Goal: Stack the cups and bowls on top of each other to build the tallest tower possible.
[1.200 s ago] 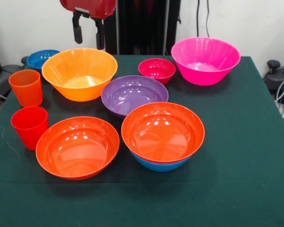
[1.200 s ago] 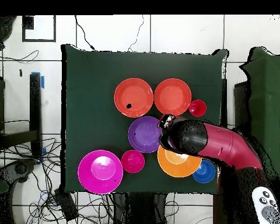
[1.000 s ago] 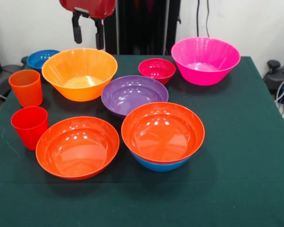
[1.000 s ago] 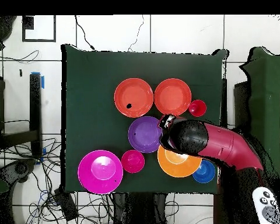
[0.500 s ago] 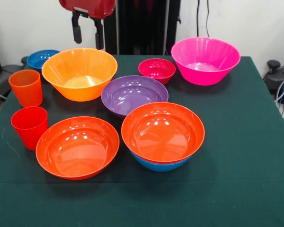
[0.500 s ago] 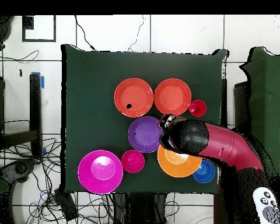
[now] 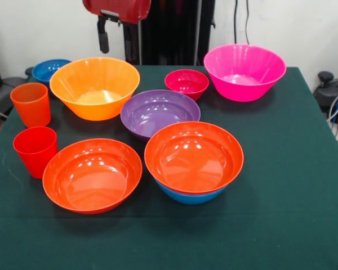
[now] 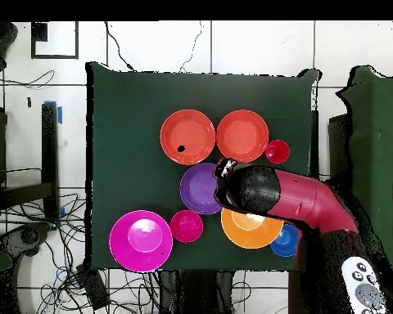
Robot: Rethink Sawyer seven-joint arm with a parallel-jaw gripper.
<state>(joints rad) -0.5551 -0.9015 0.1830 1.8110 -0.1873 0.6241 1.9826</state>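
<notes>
My gripper (image 7: 115, 42) hangs open and empty above the table's middle, near the front rim of the large yellow-orange bowl (image 7: 94, 87). The tower is one wide red-orange bowl (image 7: 194, 157) nested in the medium blue bowl (image 7: 191, 198). The second red-orange bowl (image 7: 92, 174) sits to its left. The purple bowl (image 7: 160, 112), small magenta bowl (image 7: 186, 83), large pink bowl (image 7: 244, 71) and small blue bowl (image 7: 49, 68) stand apart. The ribbed orange cup (image 7: 31, 104) and red cup (image 7: 35, 151) stand upright at the left. In the overhead view my arm (image 8: 261, 192) hides the orange cup.
The green table (image 7: 281, 185) has bare cloth at the front and on the right side. A black pedestal (image 7: 169, 28) stands behind the table. Cables and a chair (image 8: 20, 192) lie beside the table in the overhead view.
My gripper has shifted a little to the right in the front view, still open. No bowl or cup has moved.
</notes>
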